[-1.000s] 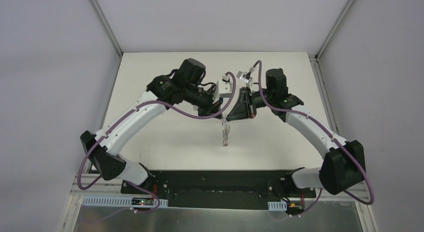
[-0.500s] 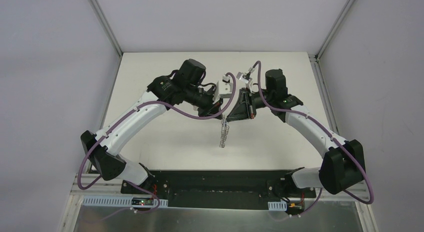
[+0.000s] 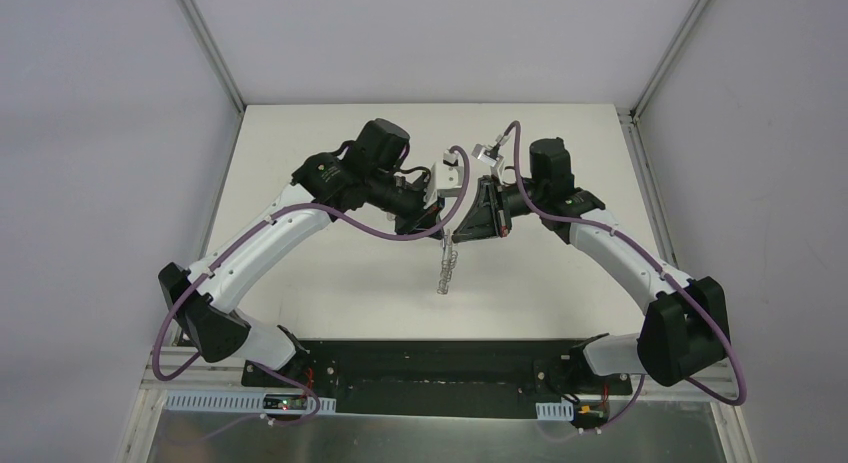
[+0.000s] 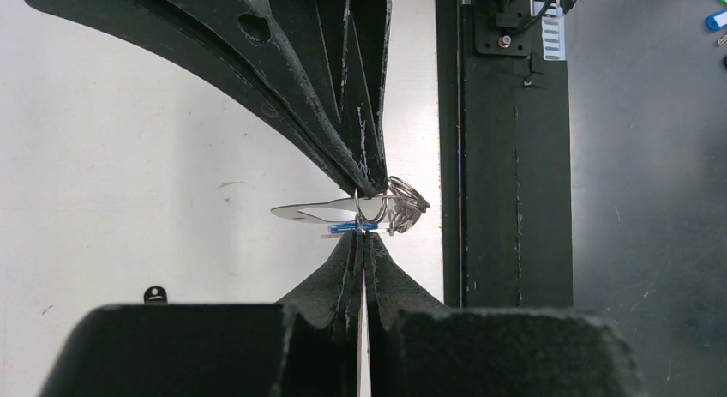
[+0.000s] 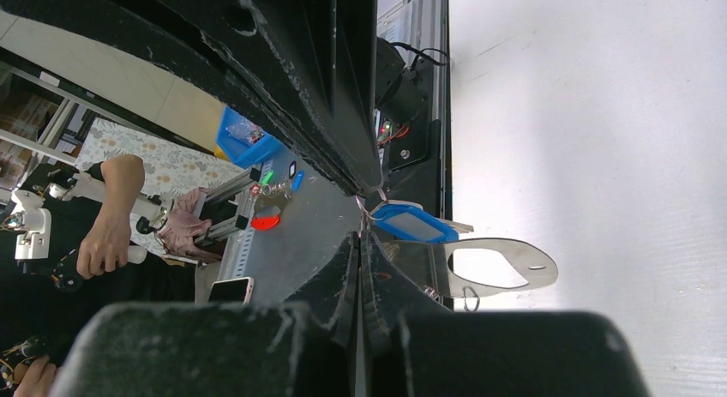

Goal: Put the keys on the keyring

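A: Seeing the left hand (image 4: 361,243) pinched fully shut, tips apparently on the blue-tagged key (image 5: 411,224). Same for the right hand (image 4: 370,188): shut, nose to nose with it, seemingly gripping the keyring (image 5: 531,281).
B: Why nose to nose?
A: Probably steadying the loop on one side and feeding the key from the other. Hard to thread flat on the worktop (image 3: 330,283), hence mid-air.
B: Location?
A: Hanging between the tips over mid-worktop, halfway between the left and right edges, slightly toward the near edge.
B: Looks?
A: Pale silvery flat oval with a big cut-out, clips (image 4: 408,207) bunched at one end. Can't confirm threading. Can't find the black-headed key.
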You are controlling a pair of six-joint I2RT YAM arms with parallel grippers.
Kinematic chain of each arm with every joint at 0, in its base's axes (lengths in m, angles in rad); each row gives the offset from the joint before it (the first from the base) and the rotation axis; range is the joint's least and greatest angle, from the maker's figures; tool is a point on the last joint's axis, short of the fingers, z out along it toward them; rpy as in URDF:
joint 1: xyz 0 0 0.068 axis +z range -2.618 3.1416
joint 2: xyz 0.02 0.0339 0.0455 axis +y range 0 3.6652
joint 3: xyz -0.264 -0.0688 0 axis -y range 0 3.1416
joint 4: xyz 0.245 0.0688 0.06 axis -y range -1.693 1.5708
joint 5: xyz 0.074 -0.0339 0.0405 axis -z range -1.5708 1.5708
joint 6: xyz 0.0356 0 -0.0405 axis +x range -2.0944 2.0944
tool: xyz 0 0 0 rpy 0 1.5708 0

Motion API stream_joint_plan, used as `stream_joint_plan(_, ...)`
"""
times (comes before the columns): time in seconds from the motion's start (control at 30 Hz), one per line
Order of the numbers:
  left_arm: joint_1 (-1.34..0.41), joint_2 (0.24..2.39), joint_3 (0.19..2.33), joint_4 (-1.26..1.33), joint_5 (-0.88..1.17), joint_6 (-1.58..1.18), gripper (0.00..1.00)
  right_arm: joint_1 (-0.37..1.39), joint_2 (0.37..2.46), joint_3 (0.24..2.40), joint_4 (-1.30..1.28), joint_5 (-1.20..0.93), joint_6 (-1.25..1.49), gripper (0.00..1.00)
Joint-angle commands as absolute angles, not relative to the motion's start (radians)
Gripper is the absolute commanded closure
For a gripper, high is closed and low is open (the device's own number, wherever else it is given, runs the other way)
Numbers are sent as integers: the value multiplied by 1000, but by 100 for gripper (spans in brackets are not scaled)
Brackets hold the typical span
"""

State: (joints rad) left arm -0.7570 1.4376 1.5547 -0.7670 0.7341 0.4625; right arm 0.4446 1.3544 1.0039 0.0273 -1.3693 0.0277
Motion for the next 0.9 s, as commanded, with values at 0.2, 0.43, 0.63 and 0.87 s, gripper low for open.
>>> stream_joint_plan(0.2, -749, 1401, 1539, -752, 797, 475, 100, 437, 1356, 1031, 71, -1378, 50, 100)
stream_joint_plan(0.43, -749, 1397, 1534, -749, 804, 475, 100, 432, 1357, 1031, 77, -1372, 62, 100)
stream_joint_plan(0.63, -749, 1396, 1530, -749, 811, 476, 100, 429, 1361, 1031, 83, -1365, 70, 100)
stream_joint_plan(0.87, -749, 1397, 1526, -748, 817, 478, 100, 426, 1362, 1029, 101, -1339, 94, 100)
